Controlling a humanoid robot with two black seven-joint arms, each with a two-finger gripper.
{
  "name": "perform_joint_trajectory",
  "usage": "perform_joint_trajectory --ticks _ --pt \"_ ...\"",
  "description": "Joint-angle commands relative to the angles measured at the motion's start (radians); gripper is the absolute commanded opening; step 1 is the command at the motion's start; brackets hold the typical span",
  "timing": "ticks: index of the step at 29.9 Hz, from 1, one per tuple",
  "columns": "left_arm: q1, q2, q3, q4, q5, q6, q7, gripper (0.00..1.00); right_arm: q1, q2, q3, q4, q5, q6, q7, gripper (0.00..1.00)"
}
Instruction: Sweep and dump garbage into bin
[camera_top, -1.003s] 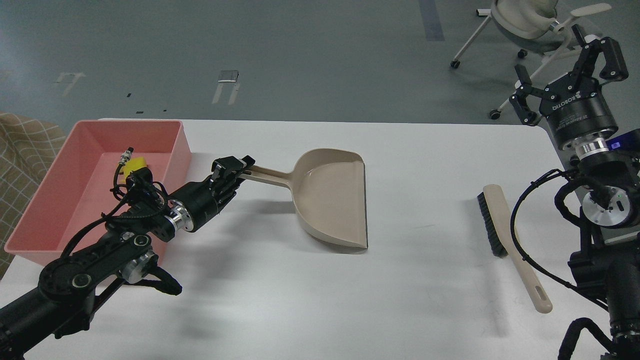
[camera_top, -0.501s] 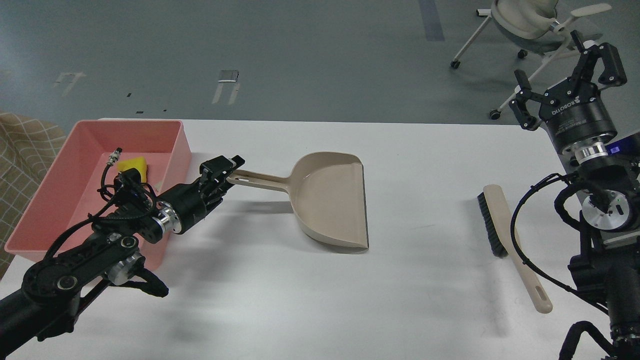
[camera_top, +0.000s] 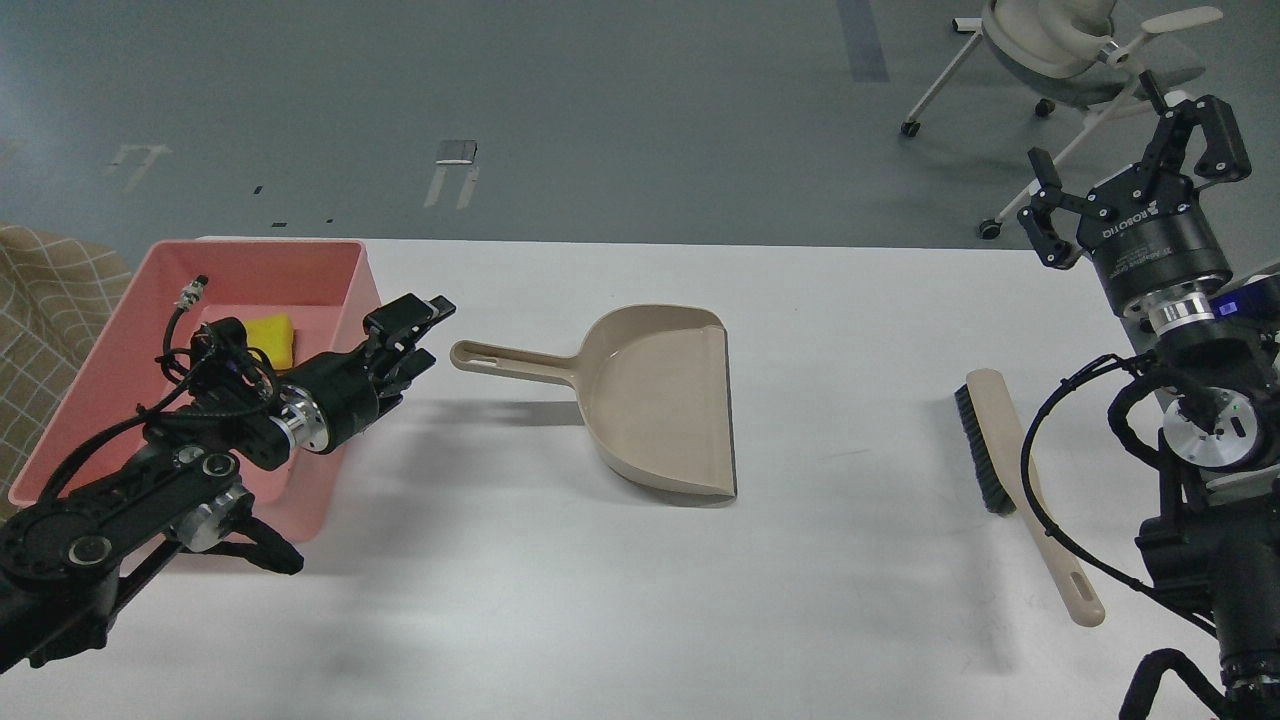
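Observation:
The pink bin (camera_top: 140, 300) stands at the table's left edge. A bright yellow scrap of garbage (camera_top: 272, 338) lies inside it, partly behind my left arm; the off-white slice is hidden. The beige dustpan (camera_top: 660, 395) lies empty on the table, handle pointing left. My left gripper (camera_top: 415, 318) is open and empty, just left of the handle's tip and apart from it. My right gripper (camera_top: 1135, 165) is open and empty, raised at the far right above the table edge. The beige brush (camera_top: 1010, 460) lies on the table at the right.
A white office chair (camera_top: 1060, 50) stands on the grey floor beyond the table's far right corner. A checked cloth (camera_top: 40, 290) lies left of the bin. The white table (camera_top: 620, 600) shows bare surface in front of the dustpan.
My left gripper has let go of the dustpan handle and drawn back left toward the bin. The dustpan now rests on the table. My right gripper shifted slightly.

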Motion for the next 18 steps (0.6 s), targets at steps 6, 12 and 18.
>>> perform_joint_trajectory --ticks 6,12,18 --pt "-0.027 0.079 -0.063 -0.058 -0.029 -0.002 -0.016 0.83 -0.004 -0.003 0.000 -0.004 -0.002 0.000 0.000 1.00" --pt "-0.078 0.076 -0.164 -0.056 -0.150 -0.003 -0.014 0.82 -0.002 -0.001 0.000 -0.016 -0.002 0.000 0.000 1.00" --pt "-0.156 0.067 -0.184 -0.019 -0.259 0.003 -0.017 0.83 0.021 0.000 0.001 -0.016 -0.002 0.000 -0.014 1.00"
